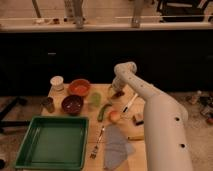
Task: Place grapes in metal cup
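The single camera view looks down on a wooden table (150,92) in front of a dark counter. A white robot arm (150,107) rises from the lower right, bends at the far edge of the table and points down.

Its gripper (115,89) sits low at the grapes (120,94), a small dark reddish bunch near the table's far middle. It appears to be there to take hold of them. Whether it is open or closed on the bunch cannot be told.

The metal cup (48,104), a small dull cylinder, stands upright at the left edge, well apart from the grapes. Its open top faces up, so it is ready to receive them.

Between the grapes and the cup lie a translucent green cup (95,99), an orange bowl (79,86) and a dark red bowl (72,104). The carry would likely need to pass above these.

A white lidded container (57,82) stands behind the metal cup. A green tray (52,142) sits at the front left, with a peach-coloured fruit (114,115) near the arm.
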`<state>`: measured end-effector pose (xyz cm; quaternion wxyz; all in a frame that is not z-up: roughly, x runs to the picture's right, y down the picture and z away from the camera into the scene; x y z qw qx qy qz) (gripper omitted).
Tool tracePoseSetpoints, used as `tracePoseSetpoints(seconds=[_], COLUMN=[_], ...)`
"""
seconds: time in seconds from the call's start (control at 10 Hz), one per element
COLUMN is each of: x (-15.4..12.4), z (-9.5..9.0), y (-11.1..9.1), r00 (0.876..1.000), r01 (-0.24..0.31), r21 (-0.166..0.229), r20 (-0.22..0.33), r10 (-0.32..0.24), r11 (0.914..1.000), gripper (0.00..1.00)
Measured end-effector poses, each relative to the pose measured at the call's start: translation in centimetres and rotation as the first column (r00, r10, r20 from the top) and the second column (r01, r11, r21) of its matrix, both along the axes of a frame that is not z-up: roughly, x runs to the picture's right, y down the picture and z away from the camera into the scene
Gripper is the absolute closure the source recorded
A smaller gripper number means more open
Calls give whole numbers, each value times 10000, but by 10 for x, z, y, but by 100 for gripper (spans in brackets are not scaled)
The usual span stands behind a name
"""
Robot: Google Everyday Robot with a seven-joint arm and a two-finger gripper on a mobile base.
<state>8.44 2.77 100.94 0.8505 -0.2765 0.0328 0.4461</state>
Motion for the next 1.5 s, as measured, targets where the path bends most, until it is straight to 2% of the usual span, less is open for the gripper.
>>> tracePoseSetpoints(seconds=[0.4,0.5,0.9,1.5], x=[9,11,24,26], z=[-9,-14,-45,-79], y=[-1,-2,-17,-38], r00=[9995,9994,9989,9981], r01=[9,76,346,489], r21=[109,147,565,1144], r20=[301,339,298,306], r10=[-12,-81,-363,-527], r11=[9999,9999,9978,9922], gripper=[90,97,100,100])
